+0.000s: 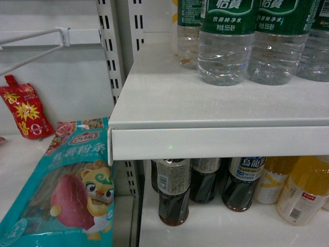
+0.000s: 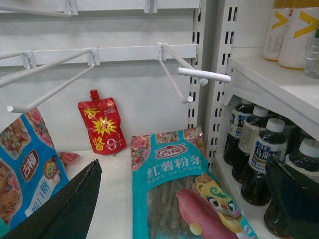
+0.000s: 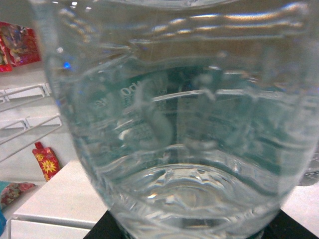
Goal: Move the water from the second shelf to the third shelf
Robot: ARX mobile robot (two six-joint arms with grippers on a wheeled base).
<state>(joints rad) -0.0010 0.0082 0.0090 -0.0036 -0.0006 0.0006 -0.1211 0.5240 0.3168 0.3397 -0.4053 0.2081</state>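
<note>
Water bottle filling the right wrist view, grasp likely but unconfirmed.

The clear ribbed plastic water bottle with the green label (image 3: 184, 129) sits hard up against the right wrist camera above a white shelf (image 3: 60, 199); a dark part below its base may be the right fingers, but I cannot tell if they pinch it. To my eye, hold it upright and lift it clear of the neighbouring green-labelled bottles (image 1: 226, 41). The left arm's dark fingers (image 2: 70, 209) stand spread and empty, low by the teal noodle packet (image 2: 174, 189).
</note>
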